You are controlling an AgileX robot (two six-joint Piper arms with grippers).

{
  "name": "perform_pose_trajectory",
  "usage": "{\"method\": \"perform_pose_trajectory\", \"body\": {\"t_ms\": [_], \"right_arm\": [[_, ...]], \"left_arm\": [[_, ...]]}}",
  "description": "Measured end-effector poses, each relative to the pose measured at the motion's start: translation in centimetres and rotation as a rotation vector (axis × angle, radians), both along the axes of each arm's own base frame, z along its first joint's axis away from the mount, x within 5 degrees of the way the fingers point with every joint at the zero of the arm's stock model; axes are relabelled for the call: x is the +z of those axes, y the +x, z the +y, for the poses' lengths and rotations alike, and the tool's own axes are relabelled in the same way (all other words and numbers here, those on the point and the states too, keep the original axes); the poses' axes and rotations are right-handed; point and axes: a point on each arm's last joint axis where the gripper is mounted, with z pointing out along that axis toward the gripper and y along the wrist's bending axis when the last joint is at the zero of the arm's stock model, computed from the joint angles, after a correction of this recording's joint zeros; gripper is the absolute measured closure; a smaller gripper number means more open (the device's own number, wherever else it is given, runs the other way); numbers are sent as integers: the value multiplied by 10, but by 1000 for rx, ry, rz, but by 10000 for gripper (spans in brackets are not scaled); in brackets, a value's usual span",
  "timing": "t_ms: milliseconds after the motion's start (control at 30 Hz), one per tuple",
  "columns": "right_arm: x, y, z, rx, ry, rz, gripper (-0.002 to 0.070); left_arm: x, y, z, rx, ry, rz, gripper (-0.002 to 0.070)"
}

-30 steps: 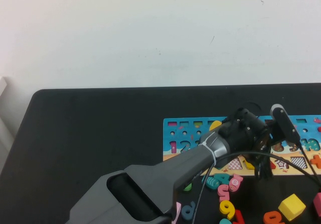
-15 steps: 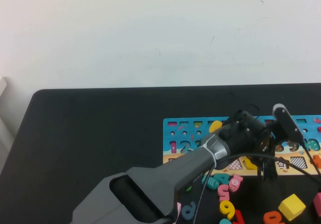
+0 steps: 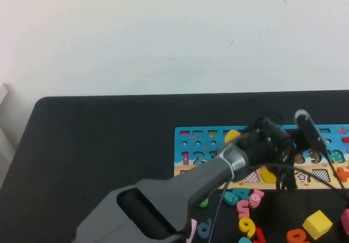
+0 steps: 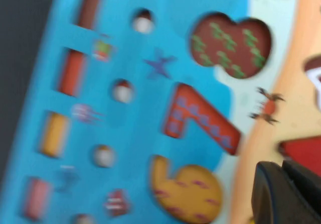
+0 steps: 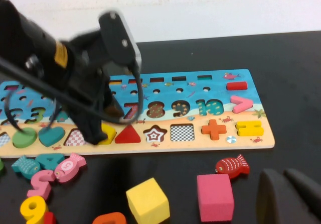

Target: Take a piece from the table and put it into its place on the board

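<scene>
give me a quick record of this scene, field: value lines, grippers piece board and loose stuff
left gripper: down at the board's tan strip, at the piece
right gripper: high over the table, away from the board
piece: yellow, on the strip between a checkered recess and the red triangle
board: on the black table
loose: yellow cube, pink cube, red fish

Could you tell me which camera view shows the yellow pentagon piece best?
The right wrist view: the piece sits on the board under the left claw. The high view shows a yellow patch; the left wrist view shows only a sliver of the piece. The right claw hangs apart.
</scene>
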Motion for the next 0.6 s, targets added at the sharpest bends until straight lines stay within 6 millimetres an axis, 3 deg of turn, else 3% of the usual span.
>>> {"method": "perform_pose_trajectory", "body": {"t_ms": [133,367,600], "right_arm": [[0,0,0,0,0,0,657],[0,0,0,0,0,0,657],[0,0,0,0,0,0,657]], "left_arm": [[42,4,4,19,-34,-67,675],[142,-6,23,63,-83,-134,675],[209,-26,45,46,-116,-91,675]]}}
